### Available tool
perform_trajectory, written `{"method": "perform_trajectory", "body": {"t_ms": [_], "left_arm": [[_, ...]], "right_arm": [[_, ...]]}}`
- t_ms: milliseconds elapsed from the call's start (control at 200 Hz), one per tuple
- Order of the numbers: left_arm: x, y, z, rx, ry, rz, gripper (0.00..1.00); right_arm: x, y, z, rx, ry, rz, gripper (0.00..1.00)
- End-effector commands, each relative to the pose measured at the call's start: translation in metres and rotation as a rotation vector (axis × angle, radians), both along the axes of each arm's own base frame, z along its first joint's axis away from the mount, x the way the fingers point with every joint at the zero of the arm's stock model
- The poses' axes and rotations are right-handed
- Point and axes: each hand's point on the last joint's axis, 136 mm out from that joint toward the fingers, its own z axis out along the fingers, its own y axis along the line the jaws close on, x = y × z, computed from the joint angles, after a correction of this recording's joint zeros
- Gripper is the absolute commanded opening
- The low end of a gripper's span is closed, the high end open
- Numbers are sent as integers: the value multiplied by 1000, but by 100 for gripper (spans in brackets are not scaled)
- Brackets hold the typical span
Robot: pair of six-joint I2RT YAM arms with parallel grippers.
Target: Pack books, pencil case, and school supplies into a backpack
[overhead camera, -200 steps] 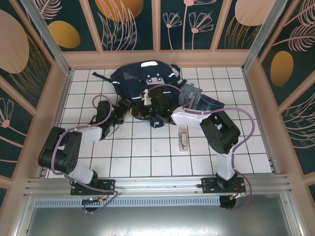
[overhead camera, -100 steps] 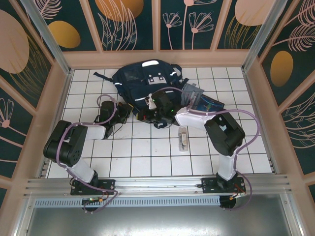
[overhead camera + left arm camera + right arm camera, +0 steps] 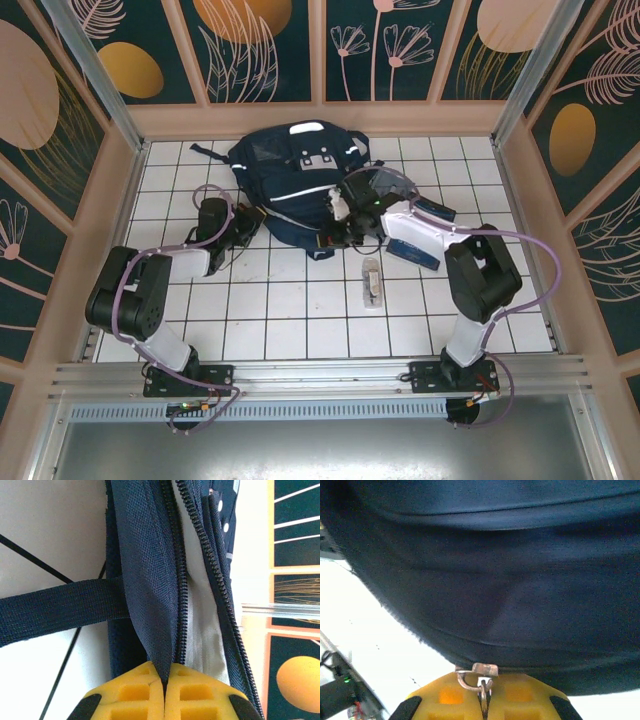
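Observation:
The navy backpack (image 3: 290, 170) lies at the back of the tiled table. My left gripper (image 3: 243, 226) is at its left edge, shut (image 3: 164, 681) on a fold of navy fabric (image 3: 150, 580) beside the zipper teeth (image 3: 181, 605); pale lining (image 3: 200, 625) shows in the open seam. At the pack's near right corner, my right gripper (image 3: 338, 230) is shut (image 3: 482, 692) on the metal zipper pull (image 3: 476, 672). The grey pencil case (image 3: 388, 184) lies right of the pack. The dark blue book (image 3: 413, 253) is partly under my right forearm. The clear school supplies packet (image 3: 371, 281) lies nearer, on the tiles.
A dark strap (image 3: 55, 610) runs left from the pack across the white tiles. Wooden walls with patterned panels (image 3: 110, 190) enclose the table on three sides. A metal rail (image 3: 320, 375) runs along the near edge by the arm bases.
My left gripper has closed on the backpack's fabric at the left edge. My right gripper has moved right along the pack with the zipper pull, and the seam behind it is now open, showing pale lining.

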Motion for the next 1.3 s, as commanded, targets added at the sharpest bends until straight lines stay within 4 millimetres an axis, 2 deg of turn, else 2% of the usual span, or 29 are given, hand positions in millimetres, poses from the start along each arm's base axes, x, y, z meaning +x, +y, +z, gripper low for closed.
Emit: {"method": "perform_trajectory", "body": {"t_ms": [0, 160, 205, 245, 315, 435, 475, 530, 550, 595, 640, 726, 741, 846, 926, 1141, 1226, 1296], "left_arm": [[21, 44, 25, 101, -93, 120, 0], [23, 54, 23, 141, -85, 117, 0], [25, 57, 22, 147, -82, 116, 0], [27, 60, 22, 149, -79, 117, 0], [31, 64, 22, 153, -73, 109, 0], [34, 65, 26, 175, -67, 90, 0], [34, 64, 27, 169, -66, 87, 18], [31, 63, 30, 158, -62, 84, 57], [30, 63, 31, 154, -59, 86, 67], [26, 63, 33, 154, -53, 88, 77], [20, 64, 36, 155, -52, 86, 82], [7, 69, 42, 188, -46, 96, 90], [5, 70, 44, 196, -45, 99, 96], [-11, 76, 55, 217, -41, 114, 99], [-24, 74, 60, 168, -35, 125, 99], [-63, 67, 42, -42, 33, 204, 98], [-68, 63, 43, -94, 23, 225, 96], [-63, 58, 51, -125, -6, 228, 96]], "right_arm": [[3, -56, 8, -159, -38, -26, 0], [31, -107, 3, -271, -105, -138, 0], [38, -114, 1, -279, -118, -171, 0], [42, -112, 2, -256, -121, -191, 0], [40, -86, 11, -139, -96, -168, 0], [21, -11, 37, 133, -59, -52, 0], [14, 14, 45, 199, -51, -12, 0], [9, 45, 58, 288, -52, 26, 0], [8, 54, 62, 320, -51, 33, 0], [10, 72, 74, 390, -51, 39, 0], [15, 84, 85, 444, -48, 27, 0], [30, 98, 104, 505, -73, 3, 0], [32, 100, 109, 516, -80, -3, 0], [41, 117, 129, 593, -106, -25, 0], [42, 132, 135, 651, -96, -17, 0], [54, 157, 139, 695, -108, -23, 0], [49, 167, 141, 717, -96, -6, 0], [41, 175, 142, 739, -77, 14, 0]]}}
